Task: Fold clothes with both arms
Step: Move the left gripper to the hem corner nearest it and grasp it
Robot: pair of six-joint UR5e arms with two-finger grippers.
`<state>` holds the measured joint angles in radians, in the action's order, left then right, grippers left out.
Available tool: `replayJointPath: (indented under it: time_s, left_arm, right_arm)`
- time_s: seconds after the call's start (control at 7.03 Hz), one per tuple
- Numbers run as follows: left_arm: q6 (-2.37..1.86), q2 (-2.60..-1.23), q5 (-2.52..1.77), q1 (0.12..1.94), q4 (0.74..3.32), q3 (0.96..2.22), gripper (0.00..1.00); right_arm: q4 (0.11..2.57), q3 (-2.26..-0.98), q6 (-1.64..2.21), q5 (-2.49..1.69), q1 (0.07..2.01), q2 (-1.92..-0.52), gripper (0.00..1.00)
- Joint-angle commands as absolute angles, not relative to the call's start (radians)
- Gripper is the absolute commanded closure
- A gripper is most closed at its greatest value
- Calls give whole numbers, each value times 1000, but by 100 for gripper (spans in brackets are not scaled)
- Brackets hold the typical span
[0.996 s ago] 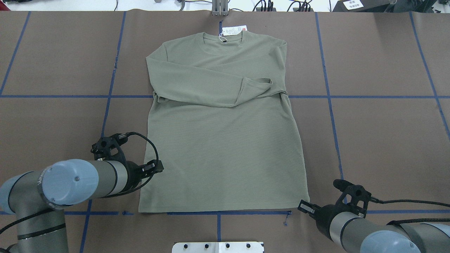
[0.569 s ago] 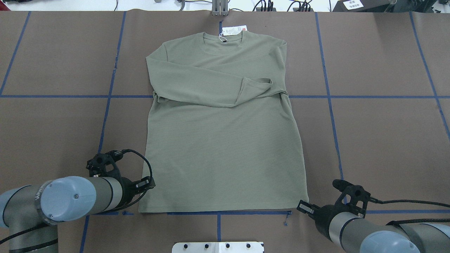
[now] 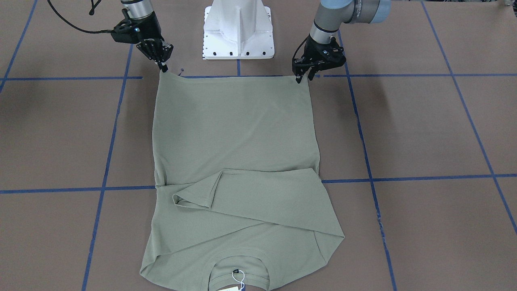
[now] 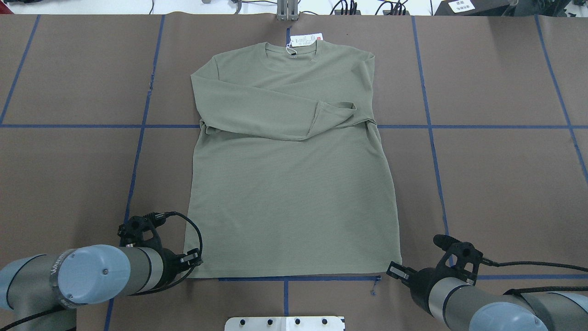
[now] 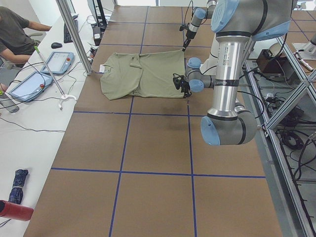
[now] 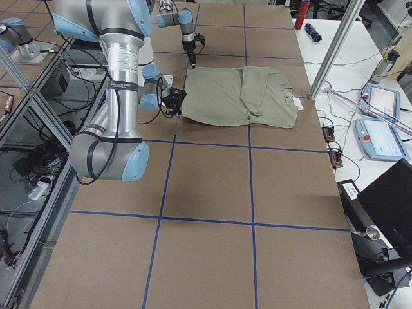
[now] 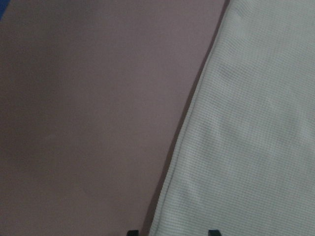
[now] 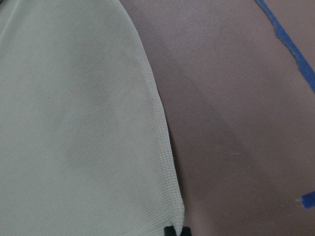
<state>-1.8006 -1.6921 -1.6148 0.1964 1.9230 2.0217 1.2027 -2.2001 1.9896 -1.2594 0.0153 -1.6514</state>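
on the brown desk (image 4: pixel 505 184), crossed by blue tape lines (image 4: pixel 427 115), the left arm (image 4: pixel 92 273) comes in low at the near left corner. the left end effector (image 4: pixel 195 258) sits at the shirt's near left hem corner. from the left wrist view its fingertips (image 7: pixel 212 232) stand apart, one over the bare desk and one over the fabric, with the side edge of the cloth running between them, so it is not clamped on anything.

the sage-green shirt (image 4: pixel 294 197) lies flat in the middle of the desk, hem toward the robot and neckline at the far side. a white hang tag (image 4: pixel 305 40) with a red mark rests at the collar. one sleeve (image 4: pixel 257 108) is folded across the chest, its cuff (image 4: pixel 335 112) lying near the shirt's right edge.

at the near right hem corner is the right end effector (image 4: pixel 395 270) on the right arm (image 4: pixel 459 299). in the right wrist view its fingertips (image 8: pixel 170 231) are drawn together right at the corner point of the cloth, pinching the shirt there. the front-facing view shows the same corner meeting the tips of the end effector (image 3: pixel 163 66).
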Motion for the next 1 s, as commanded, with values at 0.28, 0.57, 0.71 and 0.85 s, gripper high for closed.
replayJointPath:
  time_s: [0.28, 0.57, 0.71, 0.85]
  left_arm:
    - [-1815, -1692, -1620, 190, 1921, 2023, 100]
    - [-1821, -1648, -1739, 193, 1921, 2104, 100]
    - [-1824, -1593, -1826, 193, 1924, 2199, 100]
    - [-1842, -1595, -1853, 193, 1924, 2257, 100]
  right_arm:
    - [1203, -2201, 1991, -1259, 14, -1649, 100]
    - [1204, -2258, 1991, -1275, 17, -1667, 100]
    - [1203, -2290, 1996, -1310, 11, -1707, 100]
    - [1203, -2343, 2017, -1333, 6, -1756, 100]
